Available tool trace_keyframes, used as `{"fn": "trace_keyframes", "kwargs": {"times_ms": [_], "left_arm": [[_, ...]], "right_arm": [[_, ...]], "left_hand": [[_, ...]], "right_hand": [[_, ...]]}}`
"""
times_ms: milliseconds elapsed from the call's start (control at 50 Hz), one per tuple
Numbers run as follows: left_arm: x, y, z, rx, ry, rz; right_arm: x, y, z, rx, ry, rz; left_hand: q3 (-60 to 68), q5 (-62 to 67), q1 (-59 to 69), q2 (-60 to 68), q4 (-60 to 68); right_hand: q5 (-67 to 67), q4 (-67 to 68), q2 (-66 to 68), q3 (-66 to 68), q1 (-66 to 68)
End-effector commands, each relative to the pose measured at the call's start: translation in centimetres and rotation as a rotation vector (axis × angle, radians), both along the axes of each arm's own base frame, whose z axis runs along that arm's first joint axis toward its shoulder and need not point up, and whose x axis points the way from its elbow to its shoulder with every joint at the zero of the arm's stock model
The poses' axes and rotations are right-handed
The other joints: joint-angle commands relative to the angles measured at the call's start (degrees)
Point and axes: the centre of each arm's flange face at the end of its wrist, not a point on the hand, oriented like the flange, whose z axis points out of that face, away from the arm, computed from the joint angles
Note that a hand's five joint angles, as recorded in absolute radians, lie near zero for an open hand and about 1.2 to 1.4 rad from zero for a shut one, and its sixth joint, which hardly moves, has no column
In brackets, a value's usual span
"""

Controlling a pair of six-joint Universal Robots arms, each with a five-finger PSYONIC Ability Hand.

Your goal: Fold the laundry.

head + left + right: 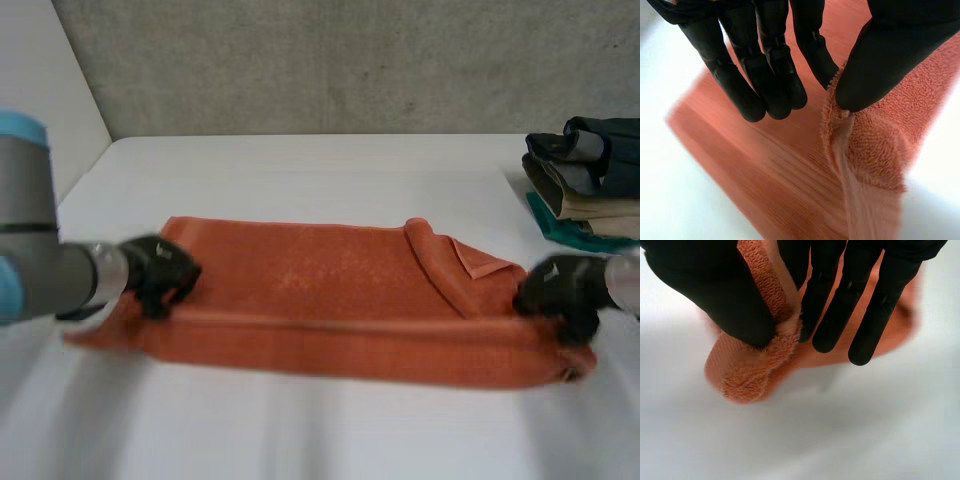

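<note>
The left hand pinched the left end of the towel, a raised fold caught between thumb and one finger, with the other fingers straight beside it. The right hand pinched the bunched right end the same way. The orange towel lay folded lengthwise across the table, its front part lifted, with a flap turned over near the right hand. A stack of clothes sat at the far right, apart from the towel.

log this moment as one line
towel: orange, front part lifted off table | left hand: pinching one end | right hand: pinching other end | folded clothes: stacked beyond right hand
</note>
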Motion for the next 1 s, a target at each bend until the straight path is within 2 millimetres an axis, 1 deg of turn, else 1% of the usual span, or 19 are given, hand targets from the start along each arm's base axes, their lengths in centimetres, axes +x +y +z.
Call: {"fn": "trace_keyframes", "kwargs": {"times_ms": [20, 80, 100, 140, 160, 180, 260, 360, 460, 600, 620, 660, 680, 720, 740, 800, 820, 880, 1000], "left_arm": [[-3.3, -6.9, 4.9, -0.33, 0.142, 0.049], [-3.7, -8.7, 8.6, -0.497, 0.211, 0.084], [-3.8, -9.6, 11.6, -0.615, 0.274, 0.113], [-3.6, -10.1, 14.9, -0.743, 0.353, 0.141], [-3.4, -10.2, 16.6, -0.804, 0.399, 0.157], [-3.1, -10.1, 20.0, -0.916, 0.497, 0.173], [-2.5, -9.0, 26.0, -1.11, 0.708, 0.142], [-2.2, -8.1, 28.0, -1.141, 0.78, 0.091], [-1.8, -8.8, 26.2, -1.078, 0.745, 0.107], [-1.0, -10.8, 20.4, -0.914, 0.668, 0.151], [-0.8, -11.2, 18.6, -0.869, 0.645, 0.157], [-0.8, -11.5, 16.6, -0.819, 0.62, 0.158], [-0.7, -11.8, 14.5, -0.77, 0.59, 0.161], [-0.8, -11.8, 12.1, -0.711, 0.554, 0.159], [-0.8, -11.6, 9.7, -0.657, 0.512, 0.156], [-0.6, -11.3, 6.3, -0.581, 0.445, 0.151], [-0.4, -11.1, 4.3, -0.538, 0.404, 0.144], [0.2, -10.3, 1.1, -0.458, 0.336, 0.133], [1.5, -7.6, -1.8, -0.313, 0.234, 0.122]], "right_arm": [[2.6, -8.2, 3.4, -0.454, -0.182, -0.159], [3.3, -10.4, 6.8, -0.67, -0.295, -0.188], [3.6, -11.6, 9.3, -0.809, -0.394, -0.207], [3.8, -12.4, 12.5, -0.961, -0.516, -0.218], [3.7, -12.6, 14.0, -1.021, -0.565, -0.22], [3.7, -12.7, 16.8, -1.139, -0.676, -0.227], [3.0, -12.2, 22.1, -1.355, -0.887, -0.236], [3.7, -11.6, 23.5, -1.362, -0.932, -0.216], [4.7, -11.8, 22.0, -1.256, -0.912, -0.196], [6.0, -12.2, 17.0, -1.046, -0.856, -0.193], [6.3, -12.2, 15.3, -0.985, -0.84, -0.193], [6.5, -12.1, 13.5, -0.922, -0.819, -0.193], [6.7, -12.0, 11.4, -0.857, -0.798, -0.199], [6.8, -11.9, 9.1, -0.789, -0.772, -0.206], [6.8, -11.6, 6.8, -0.724, -0.744, -0.215], [6.7, -11.1, 3.4, -0.632, -0.693, -0.23], [6.7, -10.5, 1.3, -0.575, -0.651, -0.233], [6.5, -9.1, -2.2, -0.469, -0.562, -0.232], [5.5, -5.7, -5.2, -0.307, -0.404, -0.203]], "left_hand": [[11.95, 13.09, 14.87, 11.52, 11.57], [11.95, 13.09, 14.87, 11.52, 11.57], [11.95, 13.09, 14.87, 11.52, 11.57], [11.95, 13.09, 14.87, 11.52, 11.57], [11.95, 13.09, 14.87, 11.52, 11.57], [11.95, 13.09, 14.87, 11.52, 11.57], [11.95, 13.09, 14.87, 11.52, 11.57], [11.95, 13.09, 14.87, 11.52, 11.57], [11.95, 13.09, 14.87, 11.52, 11.57], [11.95, 13.09, 14.87, 11.52, 11.57], [11.95, 13.09, 14.87, 11.52, 11.57], [11.95, 13.09, 14.87, 11.52, 11.57], [11.95, 13.09, 14.87, 11.52, 11.57], [11.95, 13.09, 14.87, 11.52, 11.57], [11.95, 13.09, 14.87, 11.52, 11.57], [11.95, 13.09, 14.87, 11.52, 11.57], [11.95, 13.09, 14.87, 11.52, 11.57], [11.95, 13.09, 14.87, 11.52, 11.57], [11.95, 13.09, 14.87, 11.52, 11.57]], "right_hand": [[11.52, 11.68, 12.78, 11.97, 16.15], [11.52, 11.68, 12.78, 11.97, 16.15], [11.52, 11.68, 12.78, 11.97, 16.15], [11.52, 11.68, 12.78, 11.97, 16.15], [11.52, 11.68, 12.78, 11.97, 16.15], [11.52, 11.68, 12.78, 11.97, 16.15], [11.52, 11.68, 12.78, 11.97, 16.15], [11.52, 11.68, 12.78, 11.97, 16.15], [11.52, 11.68, 12.78, 11.97, 16.15], [11.52, 11.68, 12.78, 11.97, 16.15], [11.52, 11.68, 12.78, 11.97, 16.15], [11.52, 11.68, 12.78, 11.97, 16.15], [11.52, 11.68, 12.78, 11.97, 16.15], [11.52, 11.68, 12.78, 11.97, 16.15], [11.52, 11.68, 12.78, 11.97, 16.15], [11.52, 11.68, 12.78, 11.97, 16.15], [11.52, 11.68, 12.78, 11.97, 16.15], [11.52, 11.68, 12.78, 11.97, 16.15], [11.52, 11.68, 12.78, 11.97, 16.15]]}}
